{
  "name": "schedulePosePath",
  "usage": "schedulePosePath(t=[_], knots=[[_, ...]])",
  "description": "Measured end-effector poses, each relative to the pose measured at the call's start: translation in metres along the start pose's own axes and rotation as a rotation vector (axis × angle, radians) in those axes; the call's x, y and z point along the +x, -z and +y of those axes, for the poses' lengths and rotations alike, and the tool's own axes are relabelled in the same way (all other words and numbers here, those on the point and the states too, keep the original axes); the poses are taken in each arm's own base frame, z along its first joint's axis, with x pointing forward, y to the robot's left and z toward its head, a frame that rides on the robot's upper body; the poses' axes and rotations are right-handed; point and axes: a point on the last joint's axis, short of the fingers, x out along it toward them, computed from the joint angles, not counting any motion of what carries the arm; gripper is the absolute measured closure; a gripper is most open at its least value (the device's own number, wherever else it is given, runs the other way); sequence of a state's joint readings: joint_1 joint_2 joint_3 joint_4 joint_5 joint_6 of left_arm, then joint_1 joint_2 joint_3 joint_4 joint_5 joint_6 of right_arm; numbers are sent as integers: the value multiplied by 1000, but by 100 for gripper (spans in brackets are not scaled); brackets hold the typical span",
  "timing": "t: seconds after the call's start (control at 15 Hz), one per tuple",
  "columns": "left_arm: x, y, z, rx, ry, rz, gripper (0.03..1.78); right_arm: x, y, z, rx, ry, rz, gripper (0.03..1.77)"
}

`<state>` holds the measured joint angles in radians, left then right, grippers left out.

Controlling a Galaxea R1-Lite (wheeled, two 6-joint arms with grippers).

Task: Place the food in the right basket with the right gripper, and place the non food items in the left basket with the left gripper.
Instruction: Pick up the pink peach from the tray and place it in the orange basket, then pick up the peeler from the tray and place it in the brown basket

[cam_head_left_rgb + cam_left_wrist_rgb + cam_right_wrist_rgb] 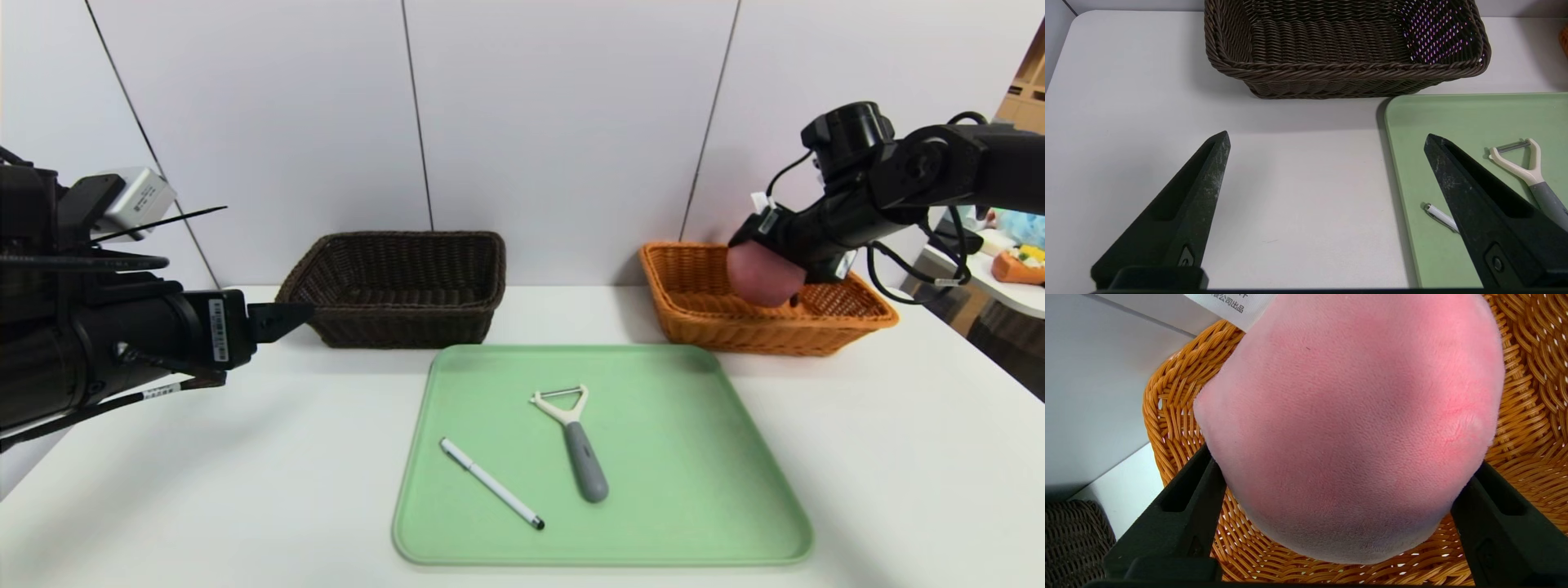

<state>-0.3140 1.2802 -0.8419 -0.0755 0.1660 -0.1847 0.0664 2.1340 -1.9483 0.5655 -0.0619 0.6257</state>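
Note:
The pink plush peach (759, 273) hangs between the wide-spread fingers of my right gripper (774, 286), over the left part of the orange-tan right basket (849, 322). In the right wrist view the undented peach (1347, 428) fills the gap and touches both fingers (1188, 506), with the basket's weave (1274, 563) just below. The peeler (575, 437) and the white pen (490, 482) lie on the green tray (694, 457). My left gripper (1327, 139) hovers open over bare table, in front of the dark brown left basket (1347, 69) and beside the tray.
The tray's left edge (1396, 171) lies under the left gripper's right-hand finger. A second table with colourful things (1016, 265) stands beyond the right edge. A white panelled wall closes the back.

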Motion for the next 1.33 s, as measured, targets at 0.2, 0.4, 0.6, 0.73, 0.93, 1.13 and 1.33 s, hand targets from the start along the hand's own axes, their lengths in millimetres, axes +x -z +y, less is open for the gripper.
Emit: schedulePosePath(t=[0.2,0.4,0.6,0.73,0.93,1.13,1.33], knots=[[0,0,0,0,0,1,12,1,0,0,-2,0,3,17],[1,1,0,1,0,3,12,2,1,0,-3,2,6,15],[1,0,0,1,0,2,12,3,1,0,-11,5,8,13],[0,0,0,1,-1,1,12,3,2,0,-26,7,10,12],[0,0,0,1,-1,0,12,1,3,1,-66,15,17,11],[0,0,0,1,0,-2,12,-3,4,3,-103,14,11,11],[-1,0,0,0,0,-4,12,-15,7,8,-114,-3,23,11]])
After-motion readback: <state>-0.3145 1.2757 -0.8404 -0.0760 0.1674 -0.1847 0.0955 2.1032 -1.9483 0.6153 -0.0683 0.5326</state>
